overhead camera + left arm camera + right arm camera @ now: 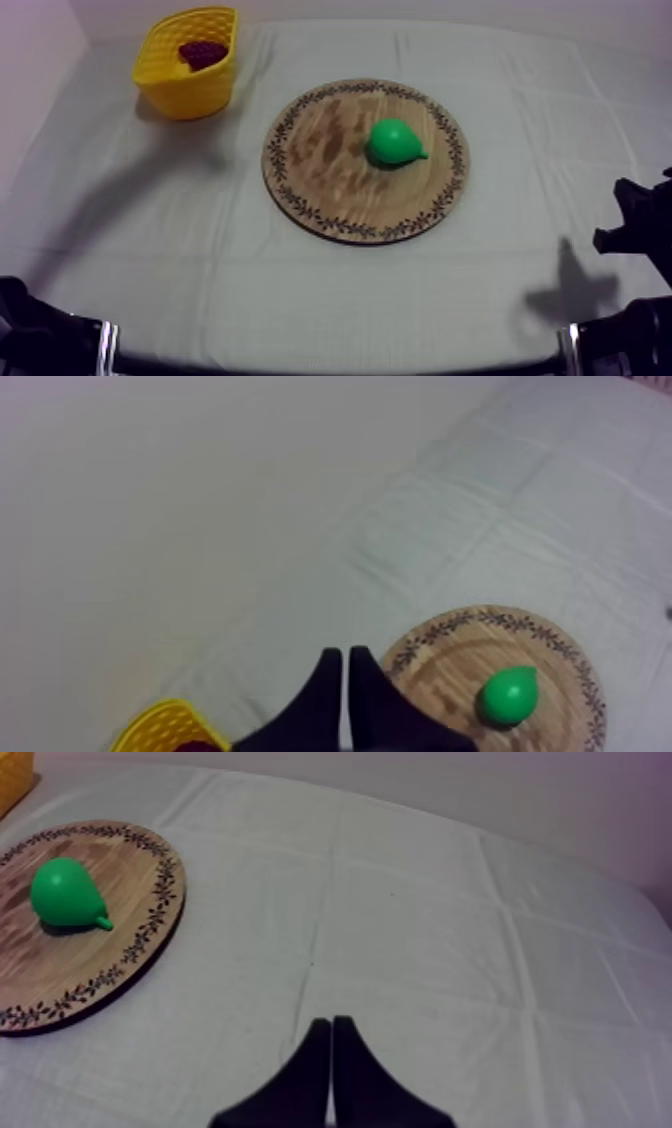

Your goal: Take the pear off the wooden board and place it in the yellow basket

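Left claw (345,653), right claw (331,1020) narrow (empty), pear (394,142) on board (320,195), fruit (203,52) in basket (185,95) unclear

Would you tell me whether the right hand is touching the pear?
Apart. The right wrist view shows bare cloth between the right hand and the pear lying on the wooden board.

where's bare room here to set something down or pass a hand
Bare cloth lies between the basket and the board, along the front edge before the board, and from the board out to the cloth's right edge. The board's left half is free; the pear sits on its right half. The basket still has room, though a dark fruit already lies inside.
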`<move>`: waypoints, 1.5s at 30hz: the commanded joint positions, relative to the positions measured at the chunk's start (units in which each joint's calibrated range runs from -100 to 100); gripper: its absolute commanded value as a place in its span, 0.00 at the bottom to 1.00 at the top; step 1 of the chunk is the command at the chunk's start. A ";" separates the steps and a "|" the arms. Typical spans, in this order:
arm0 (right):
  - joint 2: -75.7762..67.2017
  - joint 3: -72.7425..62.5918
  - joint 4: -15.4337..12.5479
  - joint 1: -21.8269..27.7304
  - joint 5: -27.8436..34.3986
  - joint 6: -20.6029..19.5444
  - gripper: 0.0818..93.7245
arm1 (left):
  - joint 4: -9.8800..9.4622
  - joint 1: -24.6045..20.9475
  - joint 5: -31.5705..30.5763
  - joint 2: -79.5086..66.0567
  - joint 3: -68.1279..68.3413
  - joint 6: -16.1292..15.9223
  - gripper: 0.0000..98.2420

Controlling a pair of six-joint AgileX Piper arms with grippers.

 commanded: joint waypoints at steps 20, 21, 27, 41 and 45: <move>0.01 0.05 0.01 -0.01 0.01 0.00 0.00 | -4.42 8.63 1.07 22.20 -4.86 -0.42 0.00; 0.01 0.05 0.01 -0.01 0.01 0.00 0.00 | -4.31 8.71 1.26 22.95 -5.42 -0.51 0.00; 0.01 0.05 0.01 -0.01 0.01 0.00 0.00 | -2.17 8.43 3.03 25.83 -6.85 -3.55 0.01; 0.01 0.05 0.01 -0.01 0.01 0.00 0.00 | -1.39 7.83 16.62 27.41 -9.07 -5.67 0.92; 0.01 0.05 0.01 -0.01 0.01 0.00 0.00 | -1.25 7.86 18.08 27.45 -8.74 -6.35 0.96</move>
